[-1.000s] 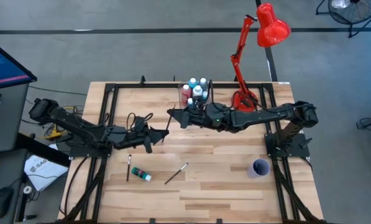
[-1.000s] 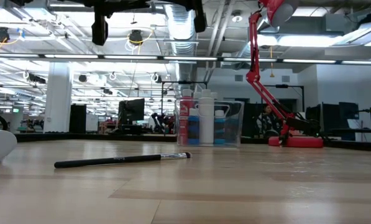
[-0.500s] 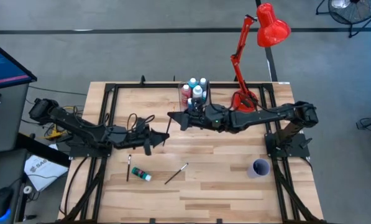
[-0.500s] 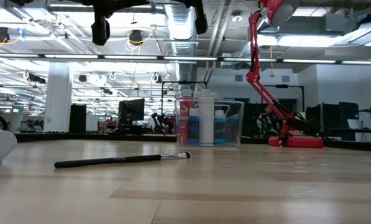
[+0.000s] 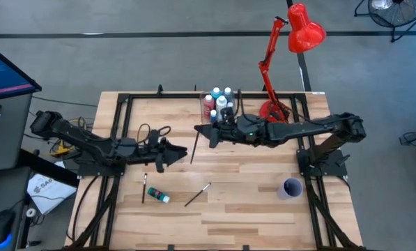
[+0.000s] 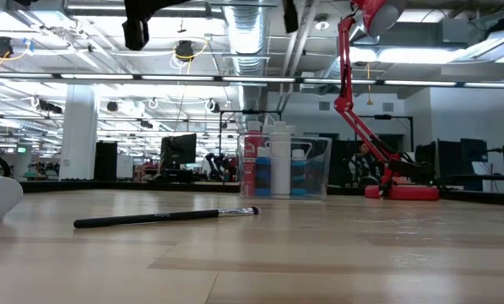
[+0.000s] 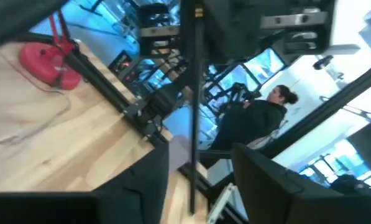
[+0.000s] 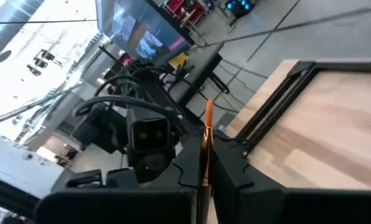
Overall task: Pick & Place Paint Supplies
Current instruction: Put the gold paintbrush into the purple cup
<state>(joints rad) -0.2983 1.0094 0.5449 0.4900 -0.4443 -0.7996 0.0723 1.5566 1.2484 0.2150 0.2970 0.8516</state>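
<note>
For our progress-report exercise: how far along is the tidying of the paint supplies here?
Done: several bottles stand in the clear box. In hand: a held brush is in the right gripper, jaws shut; the left gripper has its jaws open and empty, just clear of it. Left: a loose brush, a second loose brush and a tube lie on the table.

1. Two robot arms reach over the wooden surface (image 5: pixel 249 202).
2. Three thin dark paintbrushes: one held in the air between the arms (image 5: pixel 194 149), two lying on the surface (image 5: pixel 198 194) (image 5: pixel 144 188).
3. One small blue-green tube (image 5: pixel 158 196) lying on the surface.
4. About five paint bottles (image 5: pixel 219 102) standing grouped in one clear box (image 6: pixel 315 169).
5. One purple cup (image 5: pixel 291 188).
6. One red desk lamp (image 5: pixel 291 42).
</note>
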